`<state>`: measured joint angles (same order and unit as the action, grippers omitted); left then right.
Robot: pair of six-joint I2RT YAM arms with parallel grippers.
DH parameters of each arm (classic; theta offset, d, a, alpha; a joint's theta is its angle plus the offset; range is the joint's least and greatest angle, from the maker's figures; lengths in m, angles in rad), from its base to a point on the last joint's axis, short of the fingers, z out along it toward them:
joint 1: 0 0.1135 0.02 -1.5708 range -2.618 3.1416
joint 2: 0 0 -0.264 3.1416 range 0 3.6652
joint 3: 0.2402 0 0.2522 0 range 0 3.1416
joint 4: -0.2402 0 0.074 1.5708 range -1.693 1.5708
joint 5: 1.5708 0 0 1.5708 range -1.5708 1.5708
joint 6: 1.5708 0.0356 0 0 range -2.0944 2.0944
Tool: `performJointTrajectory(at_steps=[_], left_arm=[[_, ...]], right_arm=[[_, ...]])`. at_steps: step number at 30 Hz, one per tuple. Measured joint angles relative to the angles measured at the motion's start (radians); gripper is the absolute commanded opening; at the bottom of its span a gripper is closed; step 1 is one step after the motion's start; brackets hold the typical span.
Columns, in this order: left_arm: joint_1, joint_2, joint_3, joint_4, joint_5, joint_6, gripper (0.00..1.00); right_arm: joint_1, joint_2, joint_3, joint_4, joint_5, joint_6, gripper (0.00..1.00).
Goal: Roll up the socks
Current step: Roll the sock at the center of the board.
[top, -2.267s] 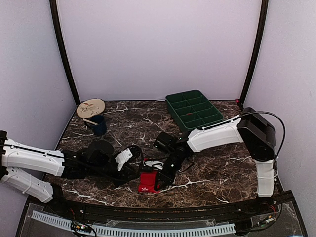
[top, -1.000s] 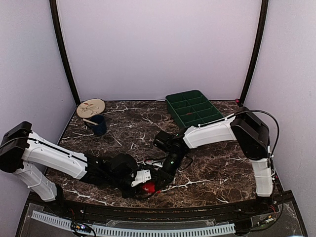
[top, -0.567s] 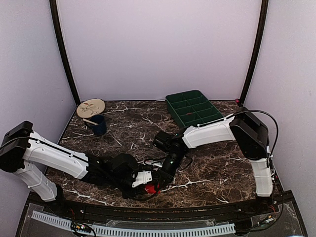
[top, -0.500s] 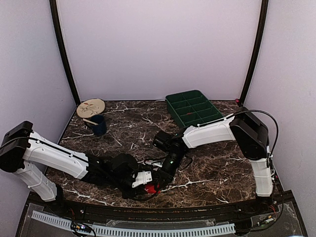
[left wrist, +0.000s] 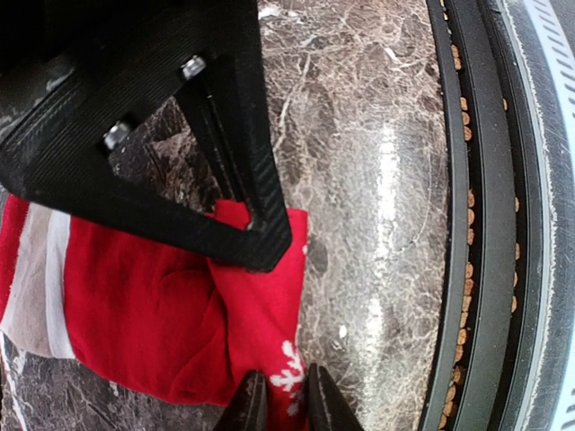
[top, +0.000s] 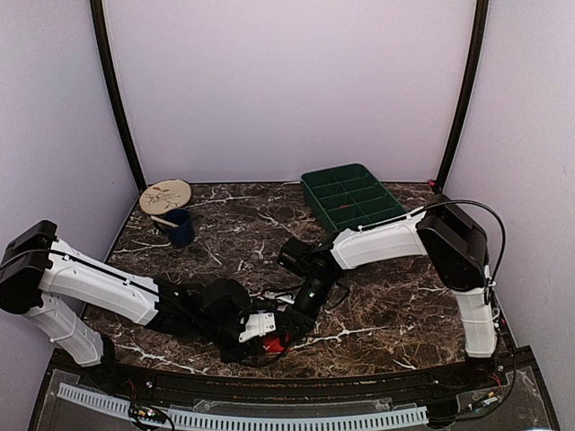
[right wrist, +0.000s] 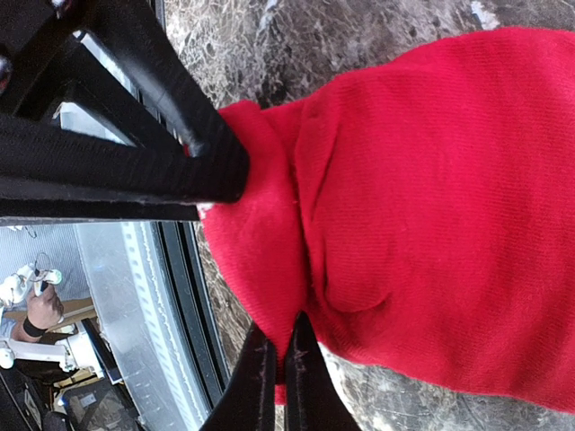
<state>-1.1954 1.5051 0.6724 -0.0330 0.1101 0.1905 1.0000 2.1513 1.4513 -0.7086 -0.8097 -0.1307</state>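
Left gripper (left wrist: 278, 406) nearly together, pinching snowflake edge of socks (left wrist: 144, 305) at bottom of frame; my right gripper (right wrist: 277, 373) clamped on red fold. Socks low centre on worktop (left wrist: 359, 162). Mid-roll, I judge; next: turn fabric over itself, closing the left grip and opening the right.

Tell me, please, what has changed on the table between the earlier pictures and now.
The left arm reached down and swung the left claw toward the near edge, onto the red sock bundle, closing on its snowflake corner. The bundle is now mostly covered in the top view. The right claw stayed pinched on it, barely shifting; the green tray and blue cup stayed put.
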Motion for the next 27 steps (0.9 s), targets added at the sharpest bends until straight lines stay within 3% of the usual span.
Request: performJointTrajectory(at_steps=[18,27], left_arm=[[0.000,0.048,0.015,-0.002,0.036,0.000,0.05],[0.055,0.069,0.031,0.000,0.094,0.000,0.01]], right_arm=[[0.000,0.011,0.011,-0.003,-0.003,0.001,0.00],[-0.006,0.016,0.011,-0.011,-0.001,0.006,0.16]])
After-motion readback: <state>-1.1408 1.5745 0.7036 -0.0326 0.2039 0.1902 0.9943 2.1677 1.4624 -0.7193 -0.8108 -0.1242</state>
